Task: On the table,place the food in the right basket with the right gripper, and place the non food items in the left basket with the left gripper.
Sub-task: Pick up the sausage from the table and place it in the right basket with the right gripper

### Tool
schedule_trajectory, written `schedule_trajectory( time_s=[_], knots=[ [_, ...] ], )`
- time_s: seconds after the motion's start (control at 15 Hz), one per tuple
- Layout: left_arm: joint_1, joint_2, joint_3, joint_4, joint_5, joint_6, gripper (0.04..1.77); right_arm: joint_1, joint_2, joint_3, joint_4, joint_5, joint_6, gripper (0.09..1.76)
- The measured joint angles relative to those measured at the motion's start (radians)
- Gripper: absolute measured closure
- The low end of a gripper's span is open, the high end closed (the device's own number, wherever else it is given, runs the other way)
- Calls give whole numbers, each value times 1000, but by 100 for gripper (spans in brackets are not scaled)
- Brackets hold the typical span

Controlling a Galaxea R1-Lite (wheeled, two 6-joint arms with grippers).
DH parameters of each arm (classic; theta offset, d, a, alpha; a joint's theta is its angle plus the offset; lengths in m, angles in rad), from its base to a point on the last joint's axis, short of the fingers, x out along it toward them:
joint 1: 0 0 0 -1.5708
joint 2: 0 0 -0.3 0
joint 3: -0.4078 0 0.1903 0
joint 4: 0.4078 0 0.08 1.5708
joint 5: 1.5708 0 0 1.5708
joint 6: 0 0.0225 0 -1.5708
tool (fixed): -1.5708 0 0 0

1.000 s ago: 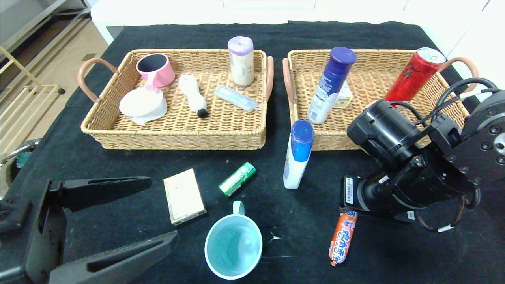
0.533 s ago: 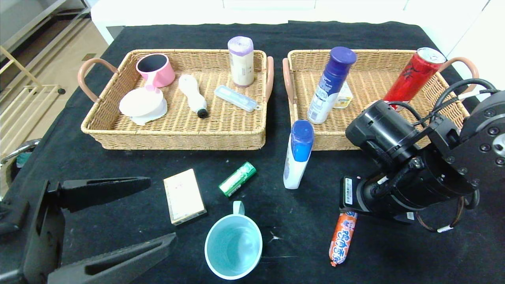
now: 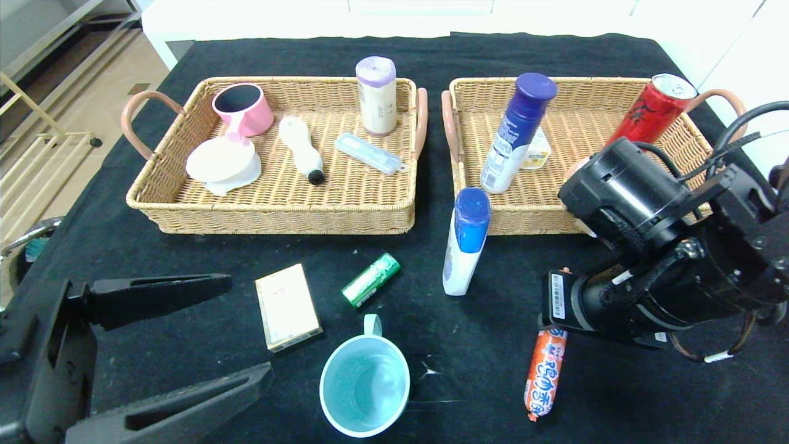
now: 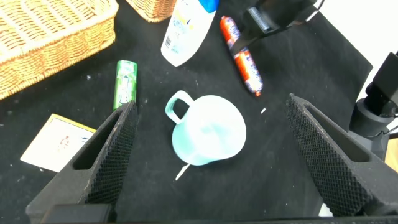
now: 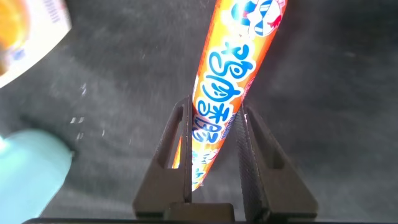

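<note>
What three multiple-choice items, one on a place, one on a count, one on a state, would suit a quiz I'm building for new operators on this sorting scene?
1. Where is the pale teal ceramic mug?
A. on the black tablecloth
B. in the left wicker basket
C. in the right wicker basket

2. How many items lie in the left wicker basket?
A. two
B. five
C. eight

3. What state is the right gripper in?
A. open over the mug
B. shut on nothing
C. shut on the orange sausage stick

Answers: 1 A, it stands on the cloth near the table's front edge; 2 B, five things show inside; 3 C, the right wrist view shows the jaws clamping it.
</note>
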Motion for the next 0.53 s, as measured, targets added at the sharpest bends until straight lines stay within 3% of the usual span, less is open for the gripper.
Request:
schedule_trajectory(
  time_s=[0.33, 0.53],
  knots=[
    [0, -2, -1, 0, 0, 0, 9, -11, -68, -90, 77, -13, -27, 134],
    [1, -4, -1, 0, 0, -1, 9, -26, -85, -179, 97, -85, -53, 134]
  ],
)
